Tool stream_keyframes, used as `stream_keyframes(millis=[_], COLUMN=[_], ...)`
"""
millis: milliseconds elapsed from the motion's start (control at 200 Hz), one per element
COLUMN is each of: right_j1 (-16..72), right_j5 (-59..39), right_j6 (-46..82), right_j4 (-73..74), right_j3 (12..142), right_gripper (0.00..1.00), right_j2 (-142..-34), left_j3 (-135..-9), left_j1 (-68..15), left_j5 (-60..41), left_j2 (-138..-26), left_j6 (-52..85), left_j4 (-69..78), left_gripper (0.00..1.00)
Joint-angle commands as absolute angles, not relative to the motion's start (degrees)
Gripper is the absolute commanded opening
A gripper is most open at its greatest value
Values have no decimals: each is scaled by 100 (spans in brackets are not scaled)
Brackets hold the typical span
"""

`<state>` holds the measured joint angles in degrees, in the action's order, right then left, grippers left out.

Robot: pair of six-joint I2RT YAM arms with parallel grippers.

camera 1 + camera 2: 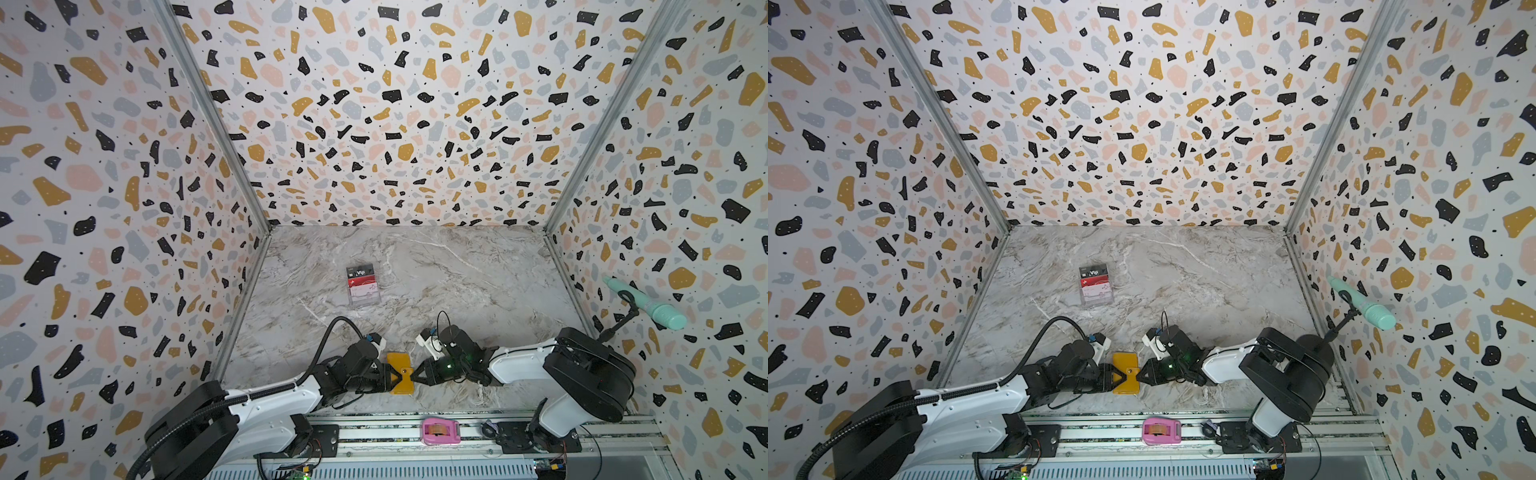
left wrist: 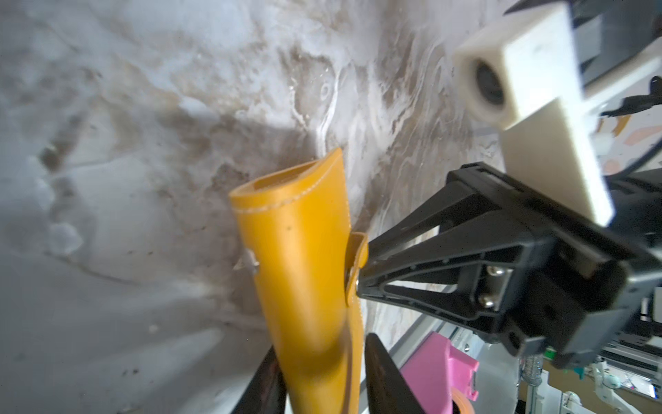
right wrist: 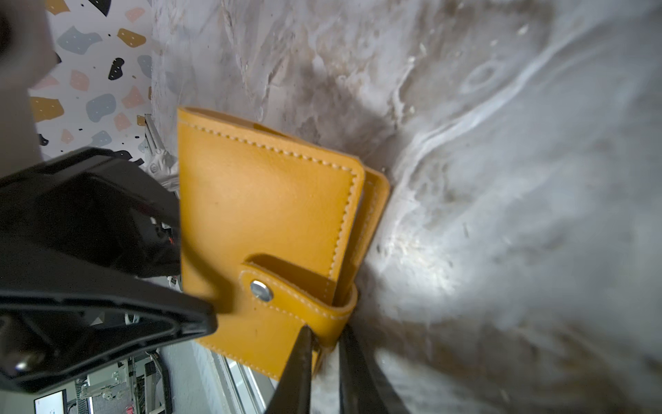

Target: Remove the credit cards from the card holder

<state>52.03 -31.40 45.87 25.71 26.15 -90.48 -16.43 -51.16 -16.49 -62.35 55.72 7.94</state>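
The mustard-yellow card holder (image 1: 398, 360) (image 1: 1125, 360) is closed, its snap tab (image 3: 286, 297) fastened, and is held on edge just above the marble table near the front. My left gripper (image 1: 392, 376) (image 2: 322, 347) is closing on its left side, a finger by each cover. My right gripper (image 1: 409, 376) (image 3: 326, 333) reaches in from the right, its narrow jaws pinched on the bend of the tab (image 2: 358, 258). No credit cards show in the closed holder (image 3: 258, 200); whatever is inside is hidden.
A clear acrylic stand (image 1: 363, 284) (image 1: 1096, 284) at the back left holds a dark "Vip" card, a red one and a white-pink one. A pink tape dispenser (image 1: 441, 431) sits on the front rail. A teal tool (image 1: 648, 305) hangs on the right wall.
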Motion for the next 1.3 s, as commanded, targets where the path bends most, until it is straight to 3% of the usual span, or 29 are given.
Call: stream_keyframes(millis=[0, 380, 646, 941, 1296], right_j1=[5238, 5229, 5238, 5229, 5245], right_j5=[-3208, -2827, -1565, -1060, -628], right_j6=[4724, 4713, 4149, 3768, 4016], right_j4=[2838, 2704, 1331, 519, 331], right_j3=[2594, 2548, 2881, 3877, 4637], right_gripper=[16, 16, 29, 47, 47], right_j2=[-9047, -8636, -7629, -7351, -7965], left_j3=[-1613, -1650, -1908, -2117, -1956], left_j1=[-5144, -5142, -5142, -5142, -5148], left_j5=[-1886, -1765, -1065, -314, -122], left_j2=[-6048, -6100, -6047, -6116, -5940], left_j6=[5684, 5652, 5542, 5324, 5159], left_j4=[1325, 1296, 1328, 2219, 2624], left_gripper=[34, 14, 0, 0, 0])
